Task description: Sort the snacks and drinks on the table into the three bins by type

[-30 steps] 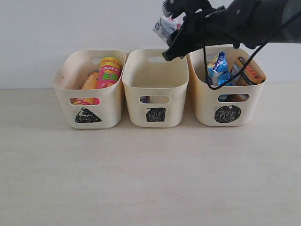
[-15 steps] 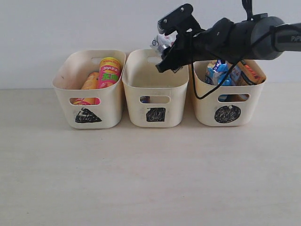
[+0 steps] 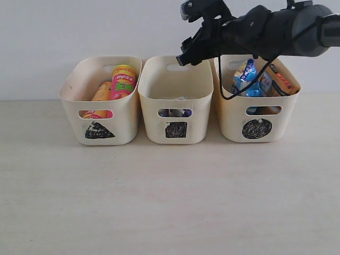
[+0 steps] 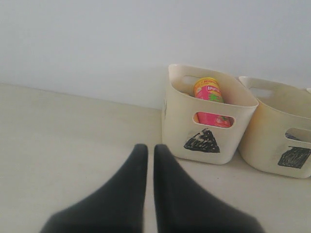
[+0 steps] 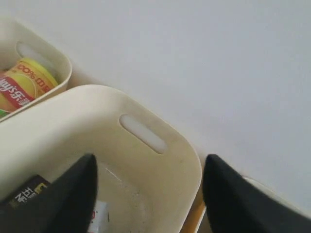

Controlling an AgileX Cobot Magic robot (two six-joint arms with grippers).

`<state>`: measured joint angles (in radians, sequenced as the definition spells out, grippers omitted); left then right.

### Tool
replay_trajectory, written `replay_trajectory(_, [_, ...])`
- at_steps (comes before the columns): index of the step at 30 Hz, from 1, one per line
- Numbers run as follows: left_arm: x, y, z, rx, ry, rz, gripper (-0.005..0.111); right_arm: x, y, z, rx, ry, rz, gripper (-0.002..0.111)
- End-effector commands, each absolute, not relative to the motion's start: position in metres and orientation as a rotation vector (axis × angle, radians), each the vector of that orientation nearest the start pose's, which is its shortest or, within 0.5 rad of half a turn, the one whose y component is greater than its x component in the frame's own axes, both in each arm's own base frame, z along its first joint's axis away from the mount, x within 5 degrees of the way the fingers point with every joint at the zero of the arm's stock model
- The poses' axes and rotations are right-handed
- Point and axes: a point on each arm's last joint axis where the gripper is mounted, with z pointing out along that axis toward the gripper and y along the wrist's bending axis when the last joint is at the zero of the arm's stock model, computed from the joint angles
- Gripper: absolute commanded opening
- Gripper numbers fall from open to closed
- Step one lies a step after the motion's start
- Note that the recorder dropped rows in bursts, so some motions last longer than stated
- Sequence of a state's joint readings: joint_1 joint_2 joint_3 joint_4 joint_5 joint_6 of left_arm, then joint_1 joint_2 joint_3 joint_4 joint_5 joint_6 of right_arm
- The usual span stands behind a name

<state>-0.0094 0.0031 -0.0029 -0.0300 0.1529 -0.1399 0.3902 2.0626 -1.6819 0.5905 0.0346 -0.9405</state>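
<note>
Right gripper (image 3: pixel 187 57): is hovering over the back rim of the middle cream plastic bin (image 3: pixel 199 125), the one marked with a square; its black fingers (image 5: pixel 73 194) are spreading wide and gripping nothing.
Left gripper (image 4: pixel 148 148): is hanging low over the pale beige table (image 3: pixel 159 202); its fingers are pressing almost together, with only a slit between them, and holding nothing.
Drinks: the dark carton (image 5: pixel 24 194) and the white carton (image 5: pixel 99 213) are lying inside the square-marked bin.
Triangle-marked bin (image 3: pixel 127 117): is holding the pink cylinder with a yellow lid (image 3: pixel 123 82) and the yellow cylinder (image 3: pixel 101 91).
Circle-marked bin (image 3: pixel 228 119): is holding the blue crinkly bag (image 3: pixel 246 74) and the orange-brown bag (image 3: pixel 279 81).
</note>
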Motion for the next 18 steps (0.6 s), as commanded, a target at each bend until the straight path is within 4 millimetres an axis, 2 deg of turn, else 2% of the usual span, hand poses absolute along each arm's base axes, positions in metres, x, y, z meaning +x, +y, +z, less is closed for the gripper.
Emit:
replay_trajectory(1, [0.056, -0.001, 0.2, -0.127, 1.63, -0.136, 0.004, 0.455, 0.187, 0.29, -0.702, 1.772, 0.086, 0.025])
replay_trajectory(3, [0.056, -0.001, 0.2, -0.127, 1.63, -0.136, 0.004, 0.452, 0.182, 0.294, -0.72, 1.802, 0.112, 0.002])
replay_trajectory(4, [0.056, -0.001, 0.2, -0.127, 1.63, -0.136, 0.004, 0.452, 0.178, 0.296, -0.714, 1.821, 0.13, 0.0])
replay_trajectory(9, [0.056, -0.001, 0.2, -0.127, 1.63, -0.136, 0.004, 0.452, 0.147, 0.296, -0.602, 1.976, 0.249, 0.001])
replay_trajectory(15, [0.056, -0.001, 0.2, -0.127, 1.63, -0.136, 0.004, 0.451, 0.093, 0.292, -0.44, 2.194, 0.35, 0.001])
replay_trajectory(18, [0.056, -0.001, 0.2, -0.127, 1.63, -0.136, 0.004, 0.447, 0.062, 0.303, -0.348, 2.239, 0.334, 0.0])
